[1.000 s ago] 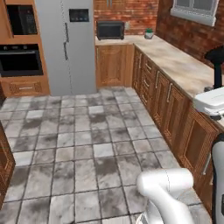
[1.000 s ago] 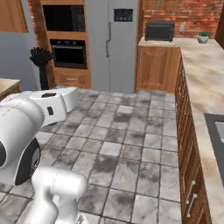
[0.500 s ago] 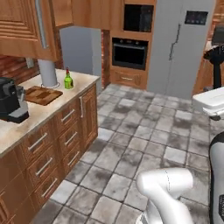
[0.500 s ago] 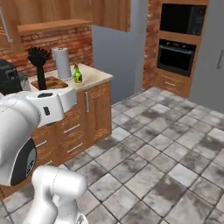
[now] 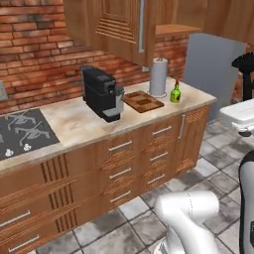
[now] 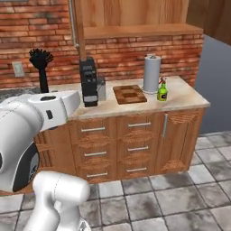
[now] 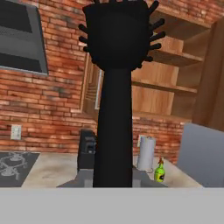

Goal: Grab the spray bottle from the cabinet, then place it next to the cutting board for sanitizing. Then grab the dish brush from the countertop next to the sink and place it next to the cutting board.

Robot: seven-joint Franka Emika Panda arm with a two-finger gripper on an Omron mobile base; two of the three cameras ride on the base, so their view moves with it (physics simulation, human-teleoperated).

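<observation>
- My gripper (image 7: 113, 181) is clamped on the dish brush (image 7: 114, 83), which stands upright above the hand, black bristle head on top; from the right base camera I see the brush (image 6: 41, 67) rising above my white arm
- Beyond it, on the beige countertop (image 6: 185, 97), a black coffee machine (image 6: 89, 82) stands left of the cutting board (image 6: 129, 94)
- The spray bottle (image 6: 162, 90) stands just right of the board, beside a paper towel roll (image 6: 152, 74)
- Above hangs the wooden cabinet (image 6: 135, 18)
</observation>
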